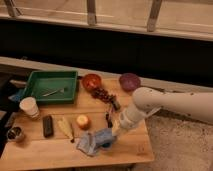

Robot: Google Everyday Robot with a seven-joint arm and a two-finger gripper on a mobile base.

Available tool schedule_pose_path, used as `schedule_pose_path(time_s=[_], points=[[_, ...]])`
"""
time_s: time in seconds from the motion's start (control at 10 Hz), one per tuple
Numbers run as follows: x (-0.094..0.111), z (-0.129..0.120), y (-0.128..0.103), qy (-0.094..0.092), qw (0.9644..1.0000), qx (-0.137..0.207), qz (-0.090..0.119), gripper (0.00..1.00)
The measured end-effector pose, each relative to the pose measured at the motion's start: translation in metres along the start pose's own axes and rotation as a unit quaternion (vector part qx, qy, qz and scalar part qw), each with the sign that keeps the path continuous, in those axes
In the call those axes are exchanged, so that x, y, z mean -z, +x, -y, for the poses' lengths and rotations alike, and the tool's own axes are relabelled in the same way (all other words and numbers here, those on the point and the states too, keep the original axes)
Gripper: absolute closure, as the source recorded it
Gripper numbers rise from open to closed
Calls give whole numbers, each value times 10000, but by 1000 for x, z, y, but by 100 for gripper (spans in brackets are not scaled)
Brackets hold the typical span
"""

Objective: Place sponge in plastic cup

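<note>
here, gripper hangs over wooden table beside dark wall.

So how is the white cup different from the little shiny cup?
The white paper cup is taller and pale; the metal cup is shorter, dark and shiny. The white cup stands nearer the green tray; the metal cup sits by the table's front left corner. Both stand upright, far from the robot's hand, which is down by the rag.
</note>
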State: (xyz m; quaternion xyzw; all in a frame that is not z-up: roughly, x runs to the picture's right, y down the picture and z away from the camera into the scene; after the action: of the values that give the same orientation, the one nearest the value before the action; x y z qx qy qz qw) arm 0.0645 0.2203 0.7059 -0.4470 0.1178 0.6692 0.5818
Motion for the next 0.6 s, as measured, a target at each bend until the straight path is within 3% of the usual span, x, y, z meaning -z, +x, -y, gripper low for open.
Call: schedule_pose_path(time_s=[0.6], points=[[-8, 5, 1, -41, 9998, -114, -175, 23]])
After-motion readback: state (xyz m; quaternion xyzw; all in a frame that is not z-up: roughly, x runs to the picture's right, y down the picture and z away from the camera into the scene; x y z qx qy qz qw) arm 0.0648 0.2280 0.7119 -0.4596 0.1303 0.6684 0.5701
